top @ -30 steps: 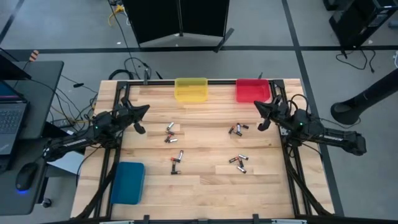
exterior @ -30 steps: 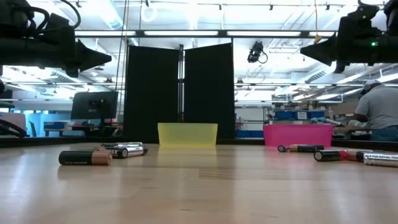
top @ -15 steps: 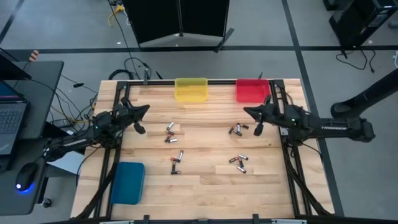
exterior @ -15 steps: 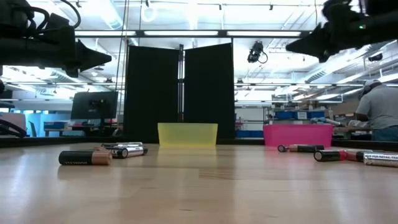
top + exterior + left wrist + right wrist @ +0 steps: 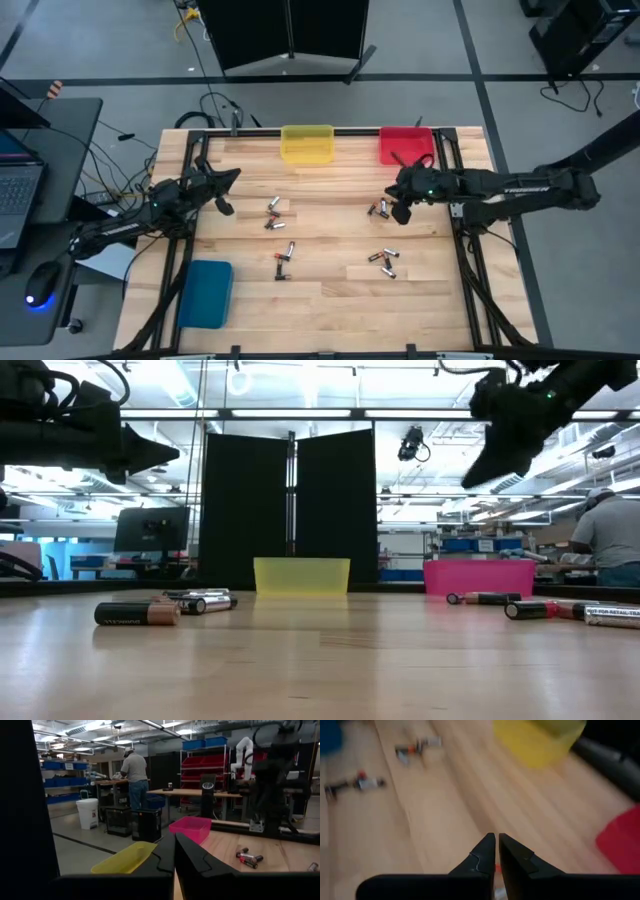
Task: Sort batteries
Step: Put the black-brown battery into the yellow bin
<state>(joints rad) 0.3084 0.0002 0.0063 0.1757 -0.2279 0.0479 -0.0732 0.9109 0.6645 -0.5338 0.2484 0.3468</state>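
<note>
The left gripper (image 5: 174,851) has its fingers together, tips touching. Past them lie a yellow bin (image 5: 122,860) and a pink bin (image 5: 191,827) on the table (image 5: 280,855), with batteries (image 5: 248,858) near the right arm (image 5: 272,780). A person (image 5: 134,775) stands at a far bench.

Worktop (image 5: 330,300): light wood planks, dark frame. Along far edge are seen a yellow bin (image 5: 307,144) and a red bin (image 5: 406,146), apart. A blue bin (image 5: 205,293) lies at near left corner. Batteries (image 5: 276,213) are scattered in four small clusters: two left of centre, far/near, and two right of centre, far/near, all loose on the wood, none in a bin.
</note>
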